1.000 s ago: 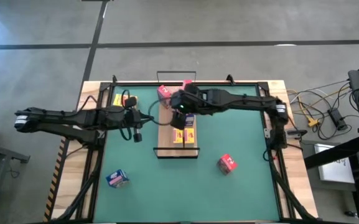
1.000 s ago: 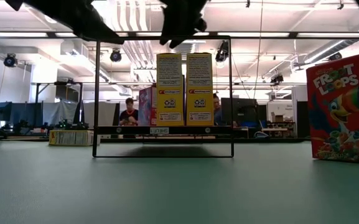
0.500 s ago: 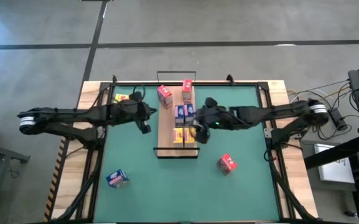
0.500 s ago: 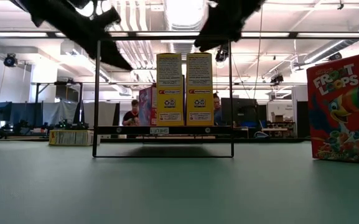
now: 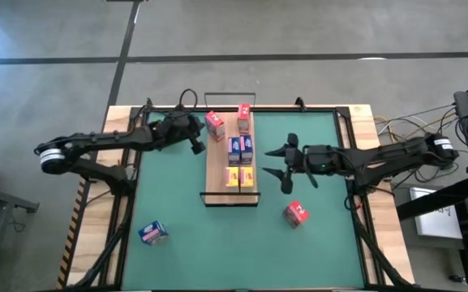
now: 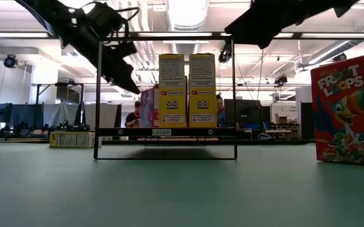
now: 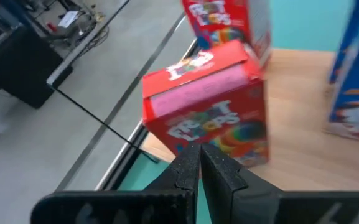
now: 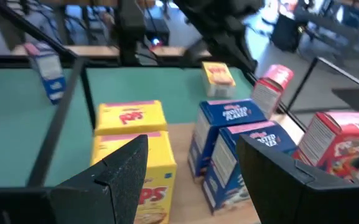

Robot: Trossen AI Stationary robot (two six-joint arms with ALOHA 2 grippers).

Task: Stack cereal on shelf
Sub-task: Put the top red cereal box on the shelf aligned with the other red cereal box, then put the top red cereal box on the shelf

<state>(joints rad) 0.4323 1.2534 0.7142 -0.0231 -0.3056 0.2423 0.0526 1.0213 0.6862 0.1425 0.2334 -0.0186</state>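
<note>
Drawing the right gripper (image 5: 272,166) back off the shelf (image 5: 217,166) and out over the green mat (image 5: 323,243) just beside its right edge, fingers spread wide and carrying nothing. Swinging the left gripper (image 5: 196,146) in from the mid-mat toward the shelf's far left corner, fingers (image 7: 191,163) pressed together, empty, and pointing at the skewed red box (image 7: 207,106) standing there.

Reading this as one placement just finished and a tidy-up beginning: probably nudging that crooked red box square with closed fingers, not picking it up.

Counting six cereal boxes on the board: the skewed red box, a second red box (image 5: 243,116) beside it at the far end, a blue pair (image 5: 242,148) in the middle, a yellow pair (image 5: 240,176) at the near end. Leaving three on the mat: a red box (image 5: 296,213) near the right gripper, a blue box (image 5: 152,234) well apart at the near left, a yellow box (image 8: 218,74) beyond the shelf's left side.

Watching the thin black wire frame (image 6: 99,94) beside the left fingers, and the second red box, close enough to be knocked by a hard push. Ignoring a person (image 6: 131,115) seated far beyond the counter (image 5: 379,235).
</note>
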